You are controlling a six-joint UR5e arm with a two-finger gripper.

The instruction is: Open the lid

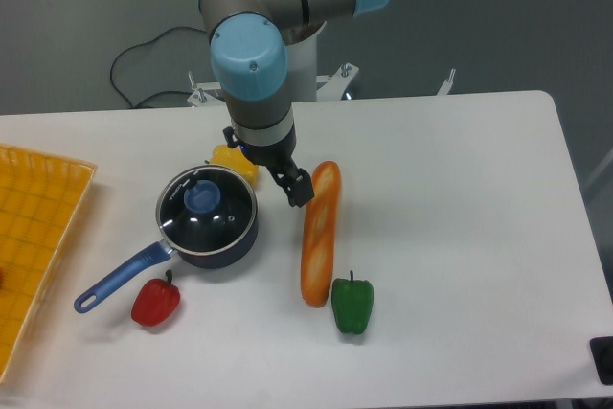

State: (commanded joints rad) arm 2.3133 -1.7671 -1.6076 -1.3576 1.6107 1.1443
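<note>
The lid [207, 206], a round glass disc with a thin metal rim and a blue centre knob [201, 197], rests flat on the dark saucepan [213, 248] at the table's left middle. The pan's blue handle [120, 278] points toward the front left. My gripper [298, 190] hangs just right of the pan, between the pan's rim and the baguette, above the table. The jaws stand wide open. Nothing is seen held in them.
A baguette [320, 232] lies lengthwise right of the gripper. A green pepper [352, 304] stands at its near end, a red pepper [155, 302] by the pan handle, and a yellow pepper [233, 160] behind the pan. A yellow tray [34, 237] fills the left edge.
</note>
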